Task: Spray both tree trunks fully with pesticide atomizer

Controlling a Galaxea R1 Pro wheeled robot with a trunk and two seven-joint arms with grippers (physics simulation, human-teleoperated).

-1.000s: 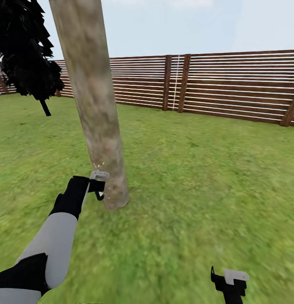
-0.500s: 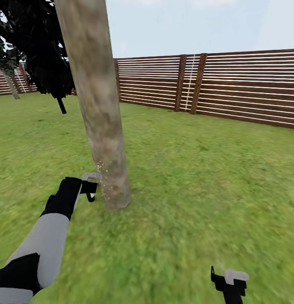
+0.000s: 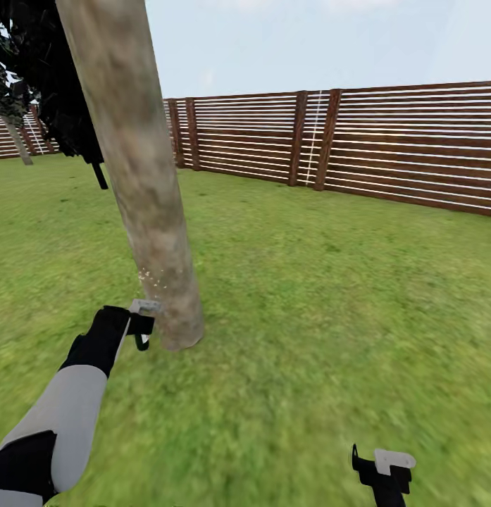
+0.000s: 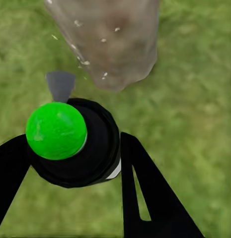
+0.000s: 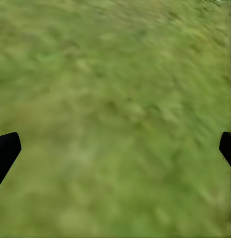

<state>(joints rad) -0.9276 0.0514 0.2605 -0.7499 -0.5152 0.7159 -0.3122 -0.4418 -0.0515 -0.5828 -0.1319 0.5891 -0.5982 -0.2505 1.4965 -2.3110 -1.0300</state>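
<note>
Spraying in hand: the nozzle should be worked up and around the tree trunk (image 3: 150, 211), judged only lightly speckled with pesticide (image 4: 85, 62) just ahead of the left pincer (image 4: 70, 163), which is clenched on the pesticide atomizer (image 4: 73, 144) (cap showing green), while the right pincer (image 5: 115, 148) hangs released over grass.
</note>
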